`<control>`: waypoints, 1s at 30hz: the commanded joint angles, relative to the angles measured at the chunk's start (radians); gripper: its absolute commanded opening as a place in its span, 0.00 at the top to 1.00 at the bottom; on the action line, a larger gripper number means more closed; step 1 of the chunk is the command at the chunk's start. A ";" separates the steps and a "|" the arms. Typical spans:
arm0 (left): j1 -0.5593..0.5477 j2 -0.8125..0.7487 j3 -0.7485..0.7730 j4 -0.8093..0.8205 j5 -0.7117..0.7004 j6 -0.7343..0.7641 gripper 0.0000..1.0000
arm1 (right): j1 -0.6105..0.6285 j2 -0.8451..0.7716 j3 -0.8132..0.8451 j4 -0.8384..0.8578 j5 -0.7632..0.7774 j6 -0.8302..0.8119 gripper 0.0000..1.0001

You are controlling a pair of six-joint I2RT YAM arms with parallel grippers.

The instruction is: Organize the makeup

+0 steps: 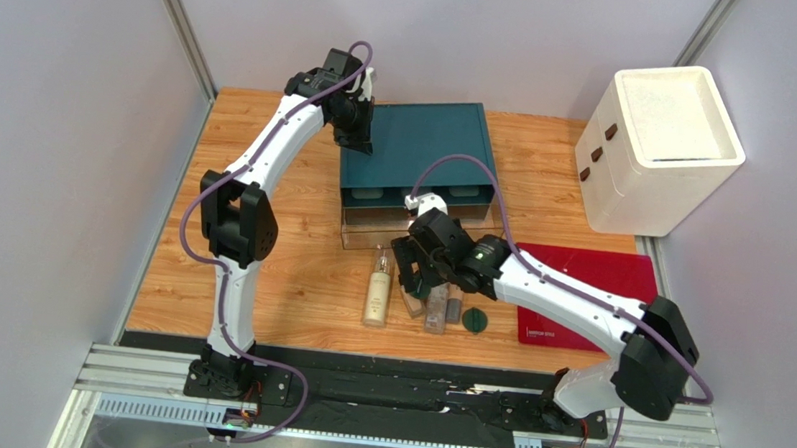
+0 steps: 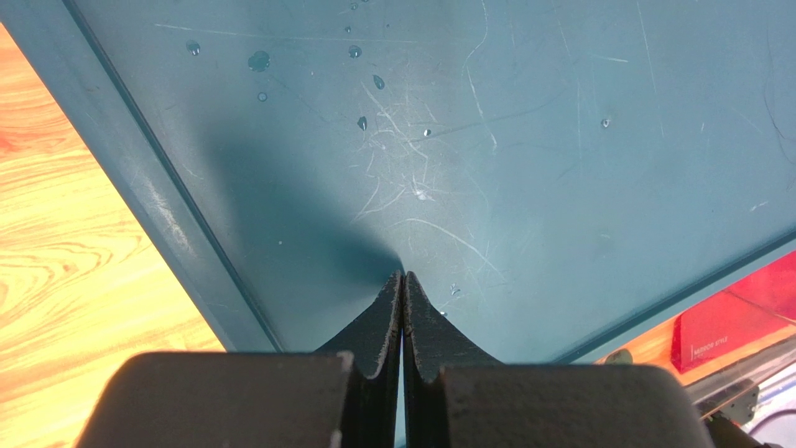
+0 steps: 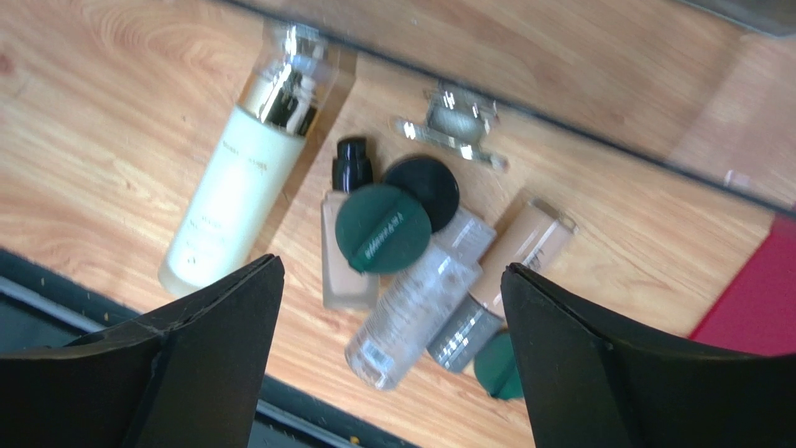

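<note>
Overhead, my right gripper (image 1: 417, 278) hangs above the makeup pile (image 1: 436, 312) on the worktop (image 1: 290, 280). Left wrist: left gripper (image 2: 404, 275) pinched closed against the teal box (image 2: 514, 140). Right wrist: jaws wide; the green disc (image 3: 381, 229) stacked beneath could slide off if nudged.

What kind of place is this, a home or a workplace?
Probably a robot test booth, not a home: plain grey walls close in a small wooden table, the left arm and right arm are bolted to a metal rail at its edge, and makeup lies out like props.
</note>
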 commanded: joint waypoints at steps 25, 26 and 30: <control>-0.003 -0.003 -0.234 -0.104 -0.067 0.086 1.00 | -0.112 -0.269 -0.421 0.089 0.008 0.361 0.18; -0.003 -0.006 -0.239 -0.103 -0.068 0.087 1.00 | -0.114 -0.264 -0.424 0.101 0.013 0.367 0.19; -0.005 -0.019 -0.263 -0.097 -0.067 0.098 1.00 | -0.114 -0.213 -0.424 0.146 0.007 0.379 0.26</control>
